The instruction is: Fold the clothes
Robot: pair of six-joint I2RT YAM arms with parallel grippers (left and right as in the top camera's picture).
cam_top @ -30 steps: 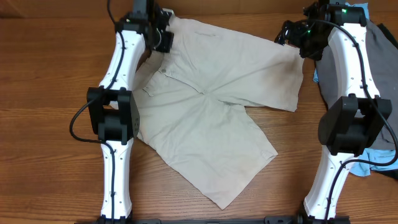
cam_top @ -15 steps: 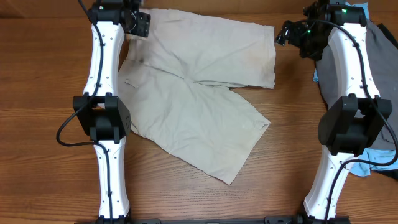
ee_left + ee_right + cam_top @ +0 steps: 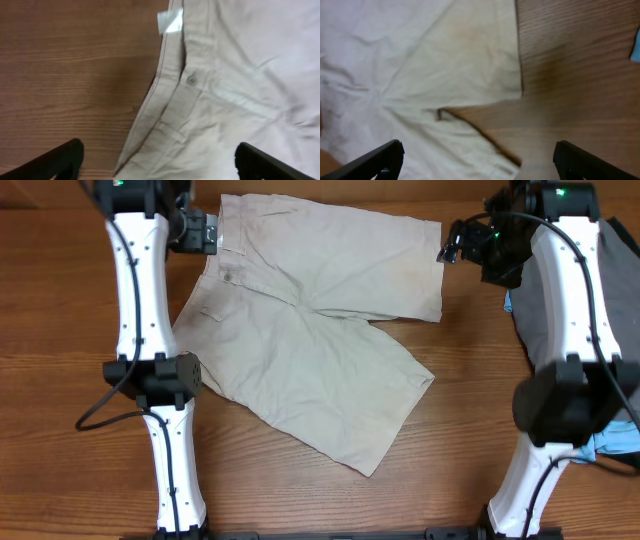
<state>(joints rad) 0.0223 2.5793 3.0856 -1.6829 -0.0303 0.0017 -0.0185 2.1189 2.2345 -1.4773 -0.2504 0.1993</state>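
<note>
**Shorts flat on table, both grippers wide**

The shorts [image 3: 310, 330] are beige and lie spread flat on the table [image 3: 60, 380], in the middle and toward the far edge. The waistband [image 3: 232, 250] is at the far-left side. One leg runs along the far edge to the right, the other points diag. toward the near edge.

The L gripper [image 3: 200, 230] is at the waistband end, near the far-left corner. Its jaws stand wide and hold nothing. In the L wrist view the waistband w/ a button [image 3: 190, 79] and a small white label [image 3: 170, 21] lie below it.

The R gripper [image 3: 455, 245] is at the hem of the far leg, jaws also wide, nothing in them. The R wrist view shows the hem corner and bare wood beside it.

At the right edge lies a dark grey garment [image 3: 615, 270], partly under the R arm. Nearer along the same edge shows a light blue piece [image 3: 620, 438], mostly hidden.
</note>
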